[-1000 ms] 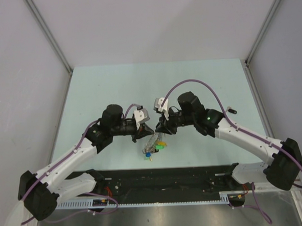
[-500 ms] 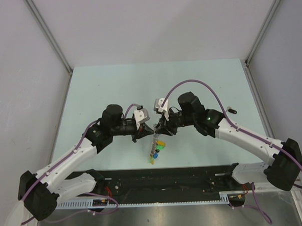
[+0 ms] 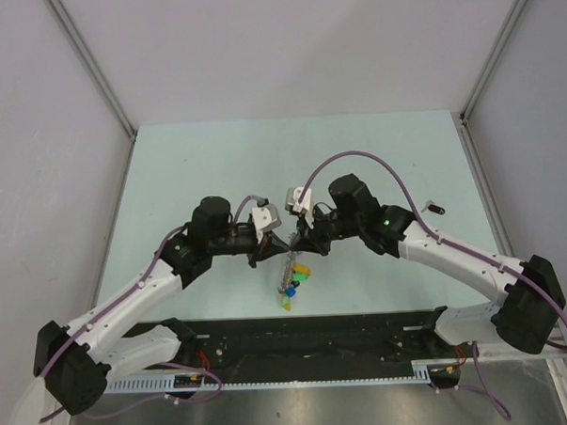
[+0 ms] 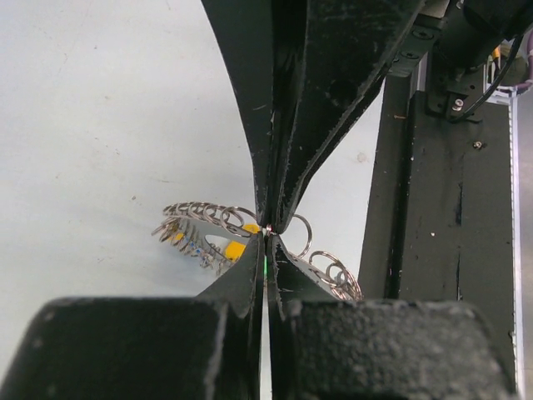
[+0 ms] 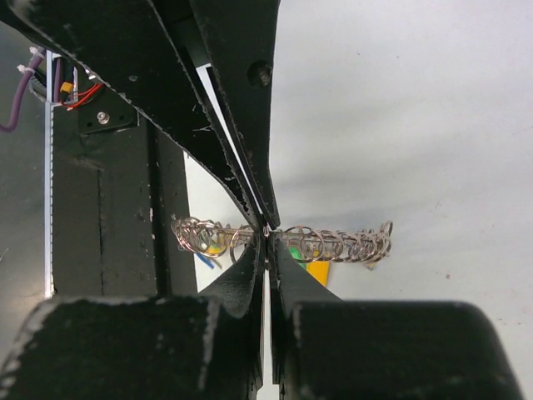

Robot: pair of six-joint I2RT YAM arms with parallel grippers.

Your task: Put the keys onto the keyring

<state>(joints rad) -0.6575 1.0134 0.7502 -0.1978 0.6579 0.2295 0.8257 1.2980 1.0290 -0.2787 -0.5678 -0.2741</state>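
The keyring [image 3: 288, 272] is a grey coiled chain of small rings, held between both grippers at the table's middle. My left gripper [image 3: 281, 244] and right gripper [image 3: 295, 241] meet tip to tip, each shut on the same spot of the chain. In the left wrist view my gripper [image 4: 266, 235] pinches the keyring [image 4: 202, 215], with a yellow key head [image 4: 236, 248] behind it. In the right wrist view my gripper [image 5: 266, 234] pinches the keyring [image 5: 341, 243]; green [image 5: 294, 251], yellow [image 5: 318, 272] and blue [image 5: 203, 260] key heads hang by it. The keys [image 3: 298, 271] cluster along the chain.
A small dark object [image 3: 437, 207] lies on the pale green table [image 3: 187, 170] at the right. A black rail [image 3: 317, 338] runs along the near edge. Grey walls close in the left, right and back.
The keyring, spread loosely a second ago, is now drawn into a narrow line below the grippers. The right arm has shifted slightly left; the left arm has hardly moved.
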